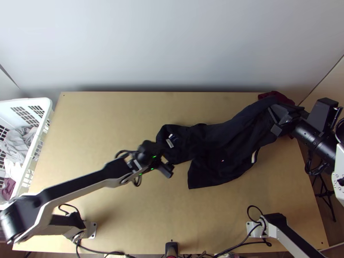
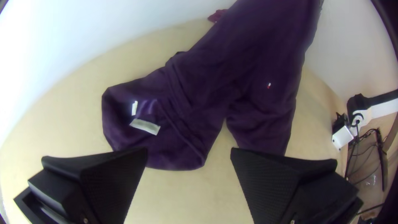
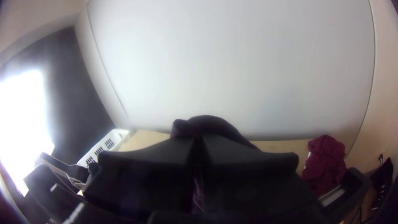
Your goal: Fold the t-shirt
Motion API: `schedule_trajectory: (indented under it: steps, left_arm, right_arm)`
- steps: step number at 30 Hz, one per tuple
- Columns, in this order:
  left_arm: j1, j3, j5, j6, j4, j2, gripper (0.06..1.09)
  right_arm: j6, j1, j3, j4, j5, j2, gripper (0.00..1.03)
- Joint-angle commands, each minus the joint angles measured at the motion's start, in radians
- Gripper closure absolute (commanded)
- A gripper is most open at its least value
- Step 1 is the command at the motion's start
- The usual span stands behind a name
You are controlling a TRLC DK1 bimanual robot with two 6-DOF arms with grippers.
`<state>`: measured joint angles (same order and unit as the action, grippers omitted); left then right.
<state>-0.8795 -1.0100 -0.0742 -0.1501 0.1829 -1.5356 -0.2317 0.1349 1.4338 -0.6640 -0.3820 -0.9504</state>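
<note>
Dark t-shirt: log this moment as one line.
t-shirt: one end raised, rest loosely on table | right gripper: shut on raised end | left gripper: open near lying end | fold: not done

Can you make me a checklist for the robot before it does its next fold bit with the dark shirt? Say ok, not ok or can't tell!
1. Right gripper has hold of the dark shirt: ok, pinched between its fingers.
2. Left gripper open and ready: ok.
3. Shirt spread flat: not ok, it's wrinkled and its held end is raised.
4. White labels in sight: ok.
5. Maroon cloth not touching the shirt: cannot tell.
6. White basket away from the shirt: ok, off to the left.
</note>
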Motion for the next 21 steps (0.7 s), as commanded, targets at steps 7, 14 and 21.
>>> schedule_trajectory:
  steps: [7,14,21]
  left_arm:
    - [0.039,-0.374,0.024,-0.022,-0.010,-0.348,0.12]
    - [0.099,-0.565,0.080,-0.023,0.053,-0.505,0.12]
    - [0.134,-0.779,0.082,-0.088,0.205,-0.653,0.12]
  right_arm:
    - [-0.018,0.005,-0.096,0.004,0.003,0.079,1.00]
    - [-0.021,0.012,-0.101,0.007,0.003,0.104,1.00]
    - [-0.012,0.015,-0.073,0.003,0.005,0.102,1.00]
